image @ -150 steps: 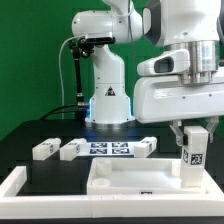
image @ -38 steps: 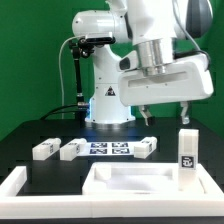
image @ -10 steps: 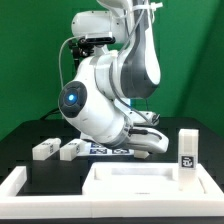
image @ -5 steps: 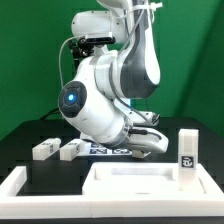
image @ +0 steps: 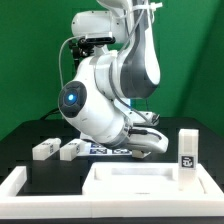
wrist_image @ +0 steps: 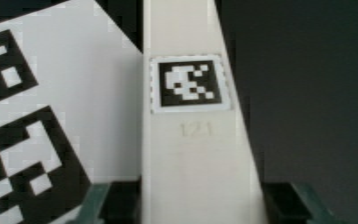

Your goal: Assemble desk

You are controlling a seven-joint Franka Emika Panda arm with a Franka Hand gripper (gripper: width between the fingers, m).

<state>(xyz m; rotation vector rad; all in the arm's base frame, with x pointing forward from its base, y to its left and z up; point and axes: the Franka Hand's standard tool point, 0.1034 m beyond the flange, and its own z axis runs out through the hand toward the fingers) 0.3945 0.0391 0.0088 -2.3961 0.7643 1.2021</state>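
Observation:
The desk slab [image: 130, 180], white with a raised rim, lies at the front of the black table. One white leg [image: 186, 150] stands upright at the slab's right end. Two more legs [image: 45, 149] [image: 72, 150] lie toward the exterior view's left. The arm is bent low, and my gripper [image: 152, 143] is down at a fourth leg beside the marker board. In the wrist view this leg [wrist_image: 194, 120] with its square marker fills the gap of my gripper [wrist_image: 202, 208]. Both dark fingers [wrist_image: 114, 205] press against its sides.
The marker board [image: 103, 150] lies flat behind the slab, partly hidden by the arm, and it shows beside the held leg [wrist_image: 43, 120] in the wrist view. A white frame [image: 15, 185] borders the table. The robot's base [image: 105, 100] stands at the back.
The arm left the upright leg on the slab's right, then swung down to the leg lying by the marker board. Over the last second the arm has not visibly moved.

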